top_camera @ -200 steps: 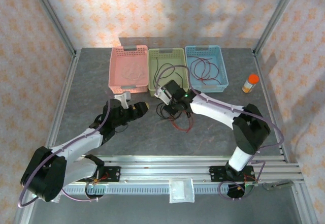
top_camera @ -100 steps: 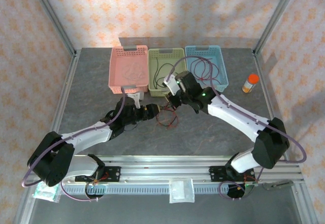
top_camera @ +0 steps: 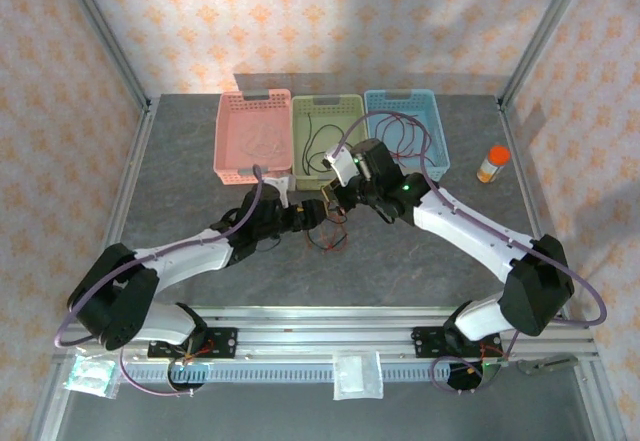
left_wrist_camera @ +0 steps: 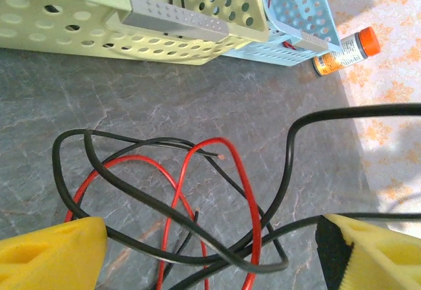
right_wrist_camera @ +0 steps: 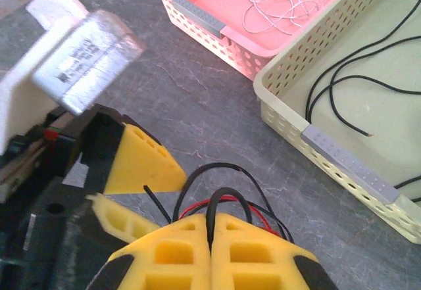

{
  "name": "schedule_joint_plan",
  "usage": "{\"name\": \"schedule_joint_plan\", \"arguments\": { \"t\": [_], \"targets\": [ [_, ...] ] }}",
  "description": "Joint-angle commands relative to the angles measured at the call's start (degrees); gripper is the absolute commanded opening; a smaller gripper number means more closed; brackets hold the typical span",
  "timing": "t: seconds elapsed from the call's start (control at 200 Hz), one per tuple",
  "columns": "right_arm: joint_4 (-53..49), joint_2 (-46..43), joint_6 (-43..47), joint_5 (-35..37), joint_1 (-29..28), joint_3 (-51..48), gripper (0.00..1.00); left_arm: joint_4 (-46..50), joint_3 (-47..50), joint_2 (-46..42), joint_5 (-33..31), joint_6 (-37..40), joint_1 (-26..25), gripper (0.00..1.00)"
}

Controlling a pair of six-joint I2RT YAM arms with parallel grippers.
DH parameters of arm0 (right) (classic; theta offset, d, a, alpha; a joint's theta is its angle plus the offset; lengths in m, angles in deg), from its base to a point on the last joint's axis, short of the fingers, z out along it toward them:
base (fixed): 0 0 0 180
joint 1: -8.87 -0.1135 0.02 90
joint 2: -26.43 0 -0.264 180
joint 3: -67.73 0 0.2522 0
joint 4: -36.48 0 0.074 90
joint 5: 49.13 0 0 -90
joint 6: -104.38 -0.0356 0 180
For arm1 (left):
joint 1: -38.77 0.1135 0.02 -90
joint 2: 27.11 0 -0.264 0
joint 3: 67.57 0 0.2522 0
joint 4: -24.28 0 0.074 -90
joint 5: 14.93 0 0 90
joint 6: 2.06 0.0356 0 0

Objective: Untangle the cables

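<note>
Top view, pink basket (top_camera: 222, 151): left of three baskets in a row at the far side of the table (top_camera: 180, 191); thin white wires (top_camera: 262, 141) lie in it.
Top view, green basket (top_camera: 298, 151): middle one; a black cable (top_camera: 322, 136) loops inside.
Top view, blue basket (top_camera: 440, 156): right one; a red cable (top_camera: 402, 139) inside.
Top view, orange-capped bottle (top_camera: 491, 164): upright, to the right of the blue basket, apart from it.
Top view, cables (top_camera: 327, 233): a red and black tangle on the table in front of the green basket, with both grippers meeting at it.
Left wrist, left gripper (left_wrist_camera: 210, 257): yellow fingers (left_wrist_camera: 52, 250) spread wide, the tangle lying between them, nothing pinched.
Left wrist, baskets: the green and blue front walls stand beyond the tangle; a bit of red shows in the blue one.
Right wrist, right gripper (right_wrist_camera: 212, 237): fingers pressed together on a black loop of the cables; red strands run just behind.
Right wrist, baskets: white wires in the pink one, black cable in the green one.
</note>
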Motion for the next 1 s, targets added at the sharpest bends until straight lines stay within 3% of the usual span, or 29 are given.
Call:
{"name": "schedule_joint_plan", "arguments": {
  "t": [0.0,0.511,0.996],
  "targets": [
    [2.7,-1.4,-1.6,-1.8,0.1,-0.2,0.0,2.1,-3.2,1.9,-3.3,1.9,-1.5,0.84],
    [2.6,-5.9,-3.1,-2.2,0.9,-0.5,0.0,9.4,-5.0,8.9,-11.4,-0.6,-2.6,0.77],
    [-9.3,-14.0,-0.3,-0.8,1.2,5.6,0.0,7.7,-1.7,12.3,-14.0,-3.6,-2.5,0.73]
  ]
}}
